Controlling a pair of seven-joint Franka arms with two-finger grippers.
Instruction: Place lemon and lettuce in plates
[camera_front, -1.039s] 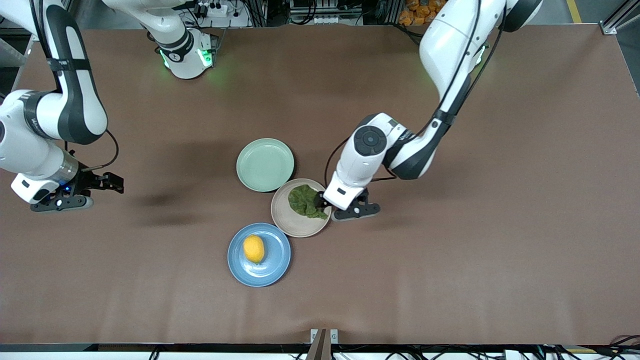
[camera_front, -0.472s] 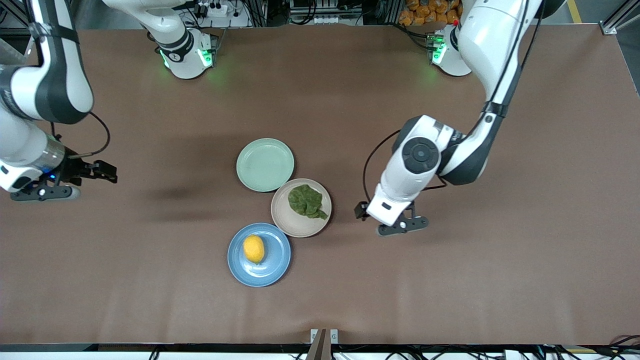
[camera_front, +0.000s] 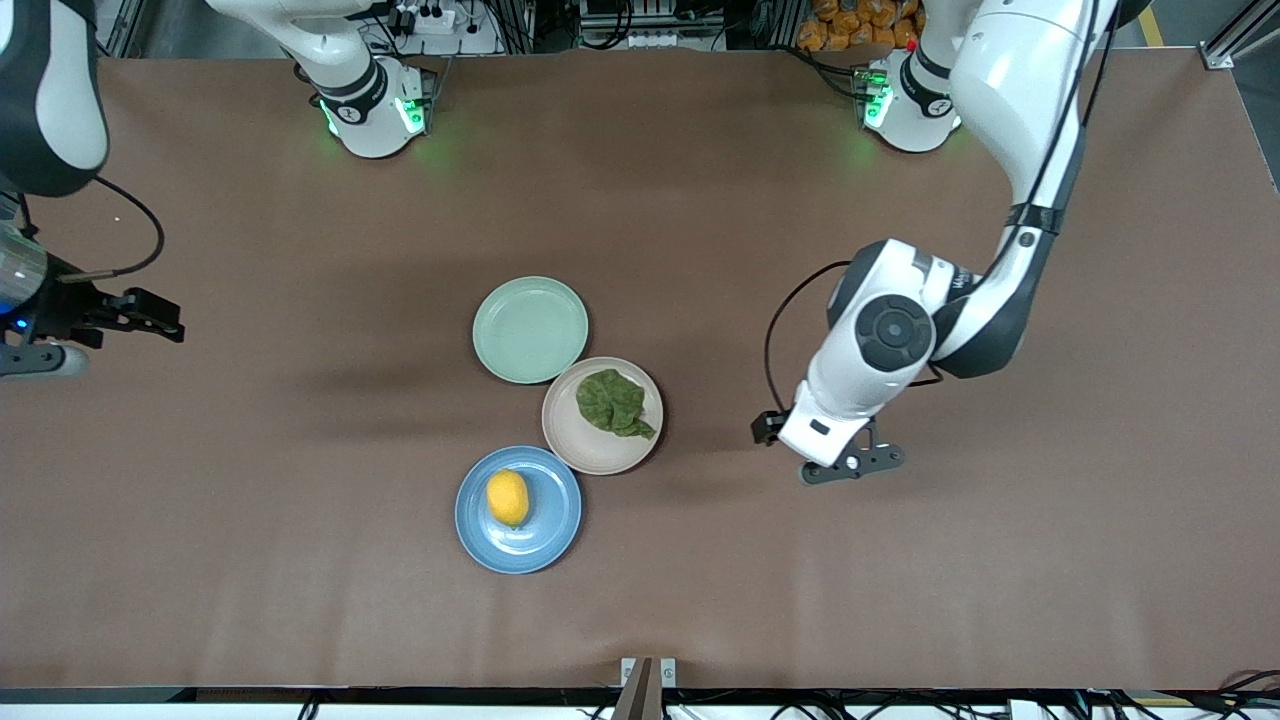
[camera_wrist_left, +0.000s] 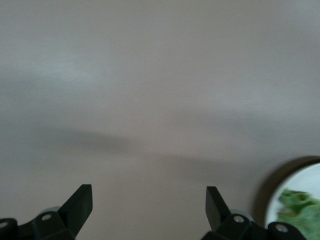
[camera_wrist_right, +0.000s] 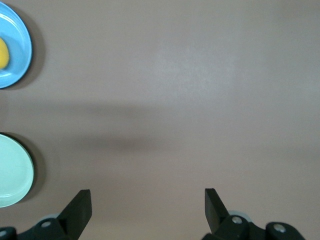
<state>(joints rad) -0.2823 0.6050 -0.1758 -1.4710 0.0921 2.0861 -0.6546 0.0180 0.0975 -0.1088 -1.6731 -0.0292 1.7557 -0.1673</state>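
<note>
Over the bare brown desk (camera_front: 300, 560) at the edge by the right arm's end, the right gripper (camera_wrist_right: 147, 212) hangs with its jaws spread wide and holding nothing. Around the desk's middle, the lemon (camera_front: 508, 497) lies in the blue plate (camera_front: 555, 535), which sits nearest the front camera's edge, the lettuce (camera_front: 612, 402) lies in the beige-pink plate (camera_front: 585, 447) just beside it, and a mint green plate (camera_front: 530, 329) sits nearer the robots' edge. The left gripper (camera_wrist_left: 149, 210) hangs over bare desk near the lettuce plate toward the left arm's end, jaws also wide apart and holding nothing.
</note>
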